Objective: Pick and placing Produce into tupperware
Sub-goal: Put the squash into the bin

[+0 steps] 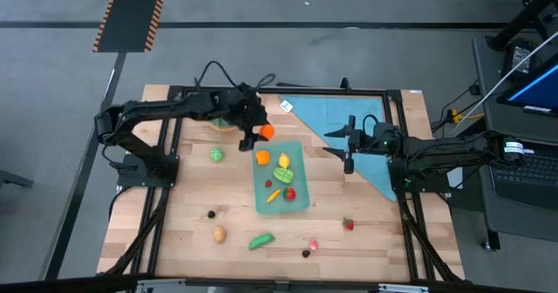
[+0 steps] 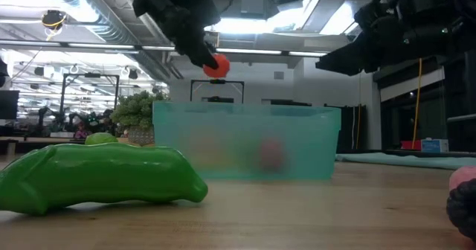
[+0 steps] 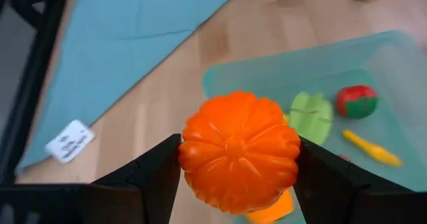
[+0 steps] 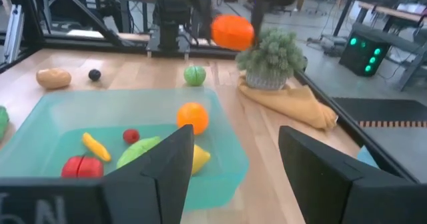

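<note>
From above, the left hand grasps an orange pumpkin just beside the tupperware. Low down, it hangs above the rim. Wrist views suggest carrying it over before releasing. Right hand waits, released.

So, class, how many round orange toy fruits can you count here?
2. A ridged orange one is clamped in the left gripper, raised near the translucent teal plastic container's far rim; a smooth orange one lies inside, in the corner nearest that gripper. More may be hidden.
</note>
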You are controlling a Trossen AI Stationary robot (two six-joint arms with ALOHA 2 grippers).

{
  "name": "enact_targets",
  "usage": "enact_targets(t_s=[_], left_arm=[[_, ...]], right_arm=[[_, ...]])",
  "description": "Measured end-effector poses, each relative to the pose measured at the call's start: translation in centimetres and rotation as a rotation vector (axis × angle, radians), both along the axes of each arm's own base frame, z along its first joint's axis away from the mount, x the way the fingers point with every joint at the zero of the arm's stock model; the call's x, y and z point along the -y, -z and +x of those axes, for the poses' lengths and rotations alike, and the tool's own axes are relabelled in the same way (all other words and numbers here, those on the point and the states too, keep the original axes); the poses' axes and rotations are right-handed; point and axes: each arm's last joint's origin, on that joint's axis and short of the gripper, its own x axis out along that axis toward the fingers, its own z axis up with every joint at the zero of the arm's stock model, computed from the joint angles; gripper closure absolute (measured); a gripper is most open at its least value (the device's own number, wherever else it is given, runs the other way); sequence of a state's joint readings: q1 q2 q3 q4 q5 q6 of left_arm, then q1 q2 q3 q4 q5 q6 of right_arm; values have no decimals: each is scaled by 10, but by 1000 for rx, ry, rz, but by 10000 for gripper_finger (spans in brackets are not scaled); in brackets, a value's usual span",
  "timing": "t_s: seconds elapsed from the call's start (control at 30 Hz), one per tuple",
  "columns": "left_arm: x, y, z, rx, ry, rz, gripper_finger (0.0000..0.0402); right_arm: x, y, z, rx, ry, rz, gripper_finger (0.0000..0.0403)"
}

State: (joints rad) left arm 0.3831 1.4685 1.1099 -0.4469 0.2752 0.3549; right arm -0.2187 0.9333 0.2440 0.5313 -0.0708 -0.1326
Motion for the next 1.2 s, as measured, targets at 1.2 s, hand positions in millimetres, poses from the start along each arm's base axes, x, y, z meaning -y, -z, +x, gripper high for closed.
enact_targets(t_s=[1.2], left_arm=[[153,26,10,135,-44,-49,165]], right_arm=[[-16,-24,-32,86,-285,113,182]])
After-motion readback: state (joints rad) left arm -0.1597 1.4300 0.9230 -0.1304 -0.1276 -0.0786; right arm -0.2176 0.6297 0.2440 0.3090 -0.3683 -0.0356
